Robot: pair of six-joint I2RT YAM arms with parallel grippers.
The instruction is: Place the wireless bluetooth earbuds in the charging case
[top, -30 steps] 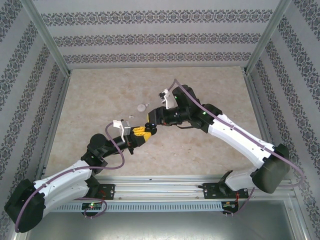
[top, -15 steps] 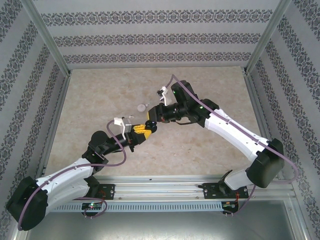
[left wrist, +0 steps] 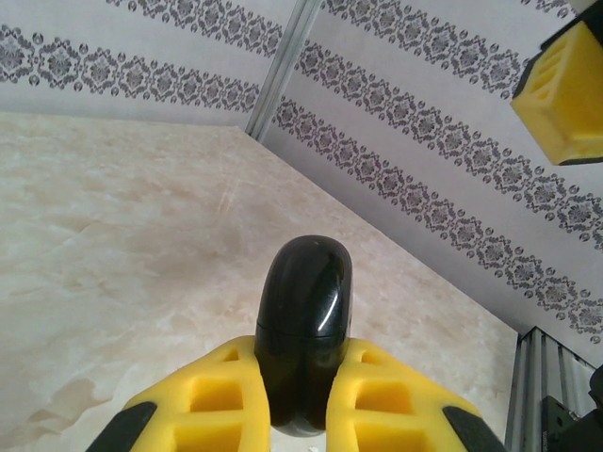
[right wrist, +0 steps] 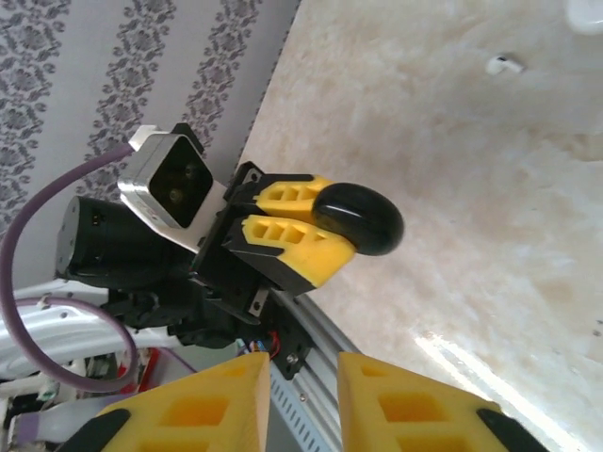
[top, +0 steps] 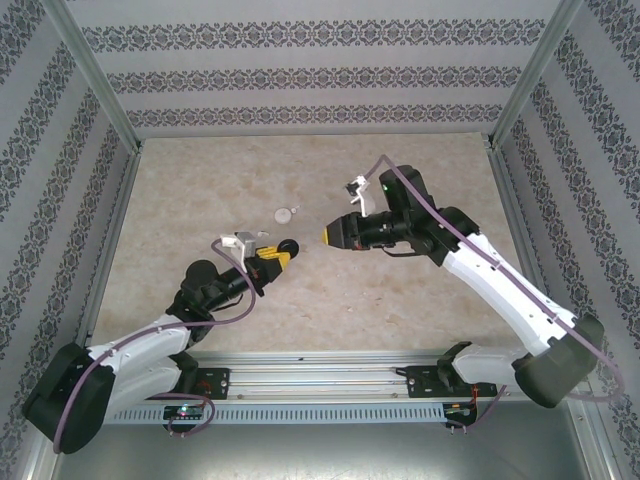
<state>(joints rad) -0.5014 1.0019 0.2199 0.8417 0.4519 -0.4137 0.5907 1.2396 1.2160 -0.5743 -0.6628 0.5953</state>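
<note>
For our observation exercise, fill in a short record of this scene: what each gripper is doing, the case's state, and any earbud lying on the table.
left gripper: shut on the black case
right gripper: open, empty, apart from the black case
black case: closed, glossy
white earbud: lying loose on the table

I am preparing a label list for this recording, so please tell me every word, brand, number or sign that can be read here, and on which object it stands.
None can be read.
The black case, held by the left gripper, is plain and glossy.
The wall carries only an ornamental pattern, no letters.
The white earbud on the table is too small to show any marking.
</note>
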